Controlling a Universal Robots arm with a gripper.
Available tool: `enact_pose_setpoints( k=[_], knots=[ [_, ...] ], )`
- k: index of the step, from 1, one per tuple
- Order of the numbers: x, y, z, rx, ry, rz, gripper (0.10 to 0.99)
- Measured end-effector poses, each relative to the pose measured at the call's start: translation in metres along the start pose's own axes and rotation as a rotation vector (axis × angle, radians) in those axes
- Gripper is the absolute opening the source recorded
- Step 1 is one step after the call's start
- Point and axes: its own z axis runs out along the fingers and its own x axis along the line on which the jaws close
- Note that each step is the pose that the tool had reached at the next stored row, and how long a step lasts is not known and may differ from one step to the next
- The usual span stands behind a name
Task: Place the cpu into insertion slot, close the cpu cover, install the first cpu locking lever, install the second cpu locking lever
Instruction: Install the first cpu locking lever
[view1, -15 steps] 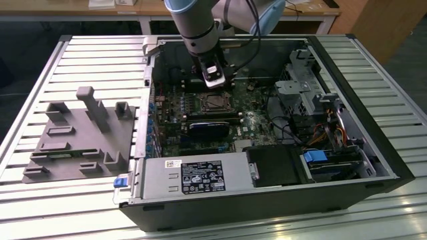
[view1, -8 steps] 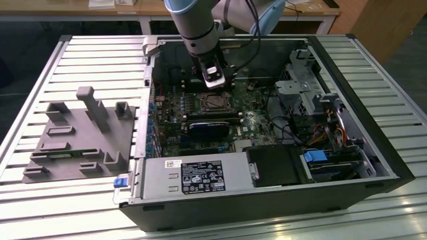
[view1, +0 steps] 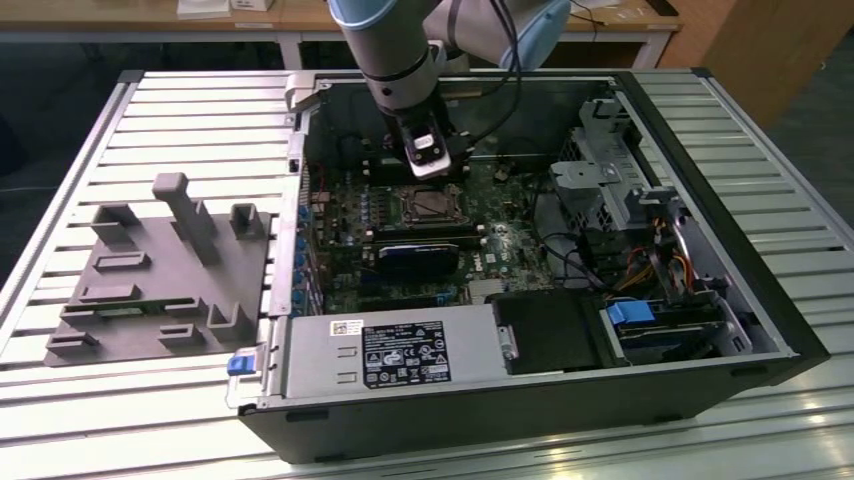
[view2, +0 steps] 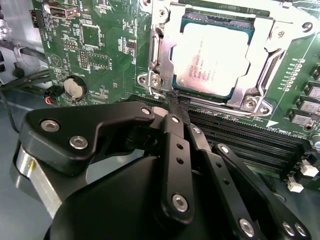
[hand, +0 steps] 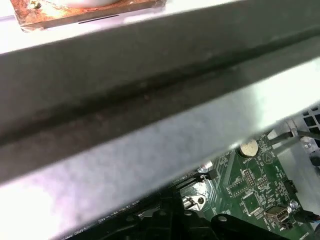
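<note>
Fig.: arm at the CPU socket, as I see it from the remote desk. Ext. view: the gripper (view1: 430, 165) hangs inside the open computer case (view1: 534, 425), just beside the insertion slot (view1: 424, 206), w/ the arm coming down from above. Second wrist view: the cpu (view2: 212, 57) lies flat in the slot, its silvery top showing through the window of the cpu cover (view2: 165, 25), which is folded down over it. A locking lever (view2: 215, 106) runs along the slot's edge on the gripper's side. The fingers (view2: 175, 150) are narrow, tips drawn almost together right at the lever's end by the slot's corner. I can't tell whether they pinch the wire or only rest against it. Memory slots (view2: 250, 145) run parallel to that same edge, just beside the slot. A coin cell (view2: 75, 88) sits on the motherboard (view2: 100, 45), well off the slot's corner. First wrist view: a blurred grey metal band (hand: 150, 100) crosses in front, w/ a patch of green board and the coin cell behind it. Ext. view again: a grey fixture (view1: 160, 270) stands on the slatted table (view1: 80, 420) outside the case, well apart from the slot.
</note>
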Motion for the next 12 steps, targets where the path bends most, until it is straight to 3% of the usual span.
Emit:
enact_pose_setpoints(
  k=[12],
  knots=[
    [-0.0037, 0.0008, 0.0015, 0.000, 0.0000, 0.000, 0.102]
  ],
)
